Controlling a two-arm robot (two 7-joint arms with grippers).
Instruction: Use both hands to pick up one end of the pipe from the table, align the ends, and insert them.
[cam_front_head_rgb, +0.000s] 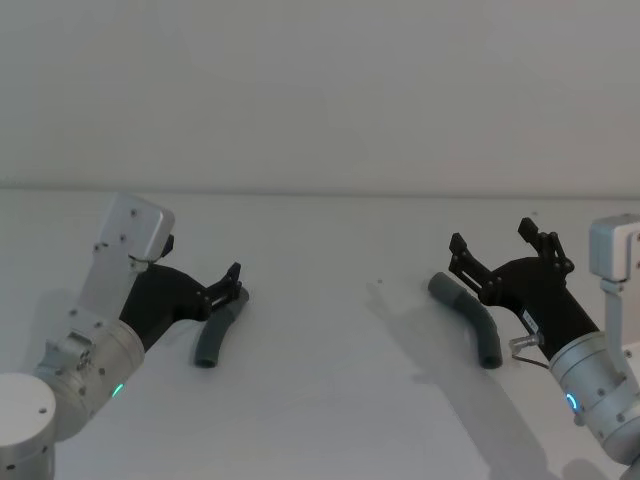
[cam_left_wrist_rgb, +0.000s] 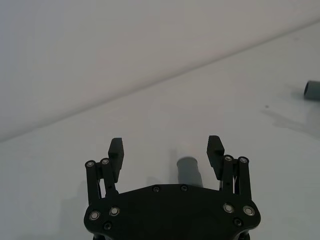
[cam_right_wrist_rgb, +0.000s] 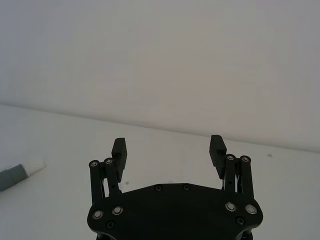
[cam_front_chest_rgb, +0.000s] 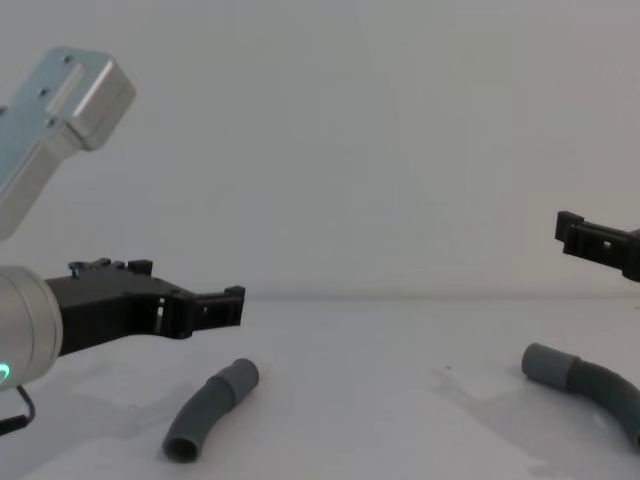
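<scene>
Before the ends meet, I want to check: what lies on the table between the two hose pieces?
Nothing: in the head view the table between the short hose and the long hose is bare.

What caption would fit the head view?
Left gripper over the short hose, right gripper near the longer hose, jaws open.

A plain white matte desk (cam_front_head_rgb: 330, 400) carries two dark grey hose pieces, lying flat on its surface and well apart from each other. The short hose piece (cam_front_head_rgb: 217, 333) rests toward the desk's left side, gently curved, with one smooth cuff pointing toward the far edge. The longer hose piece (cam_front_head_rgb: 472, 318) lies toward the right side, bent in an arc, its wider cuff turned toward the desk's middle. A soft shadow falls beside each.
</scene>
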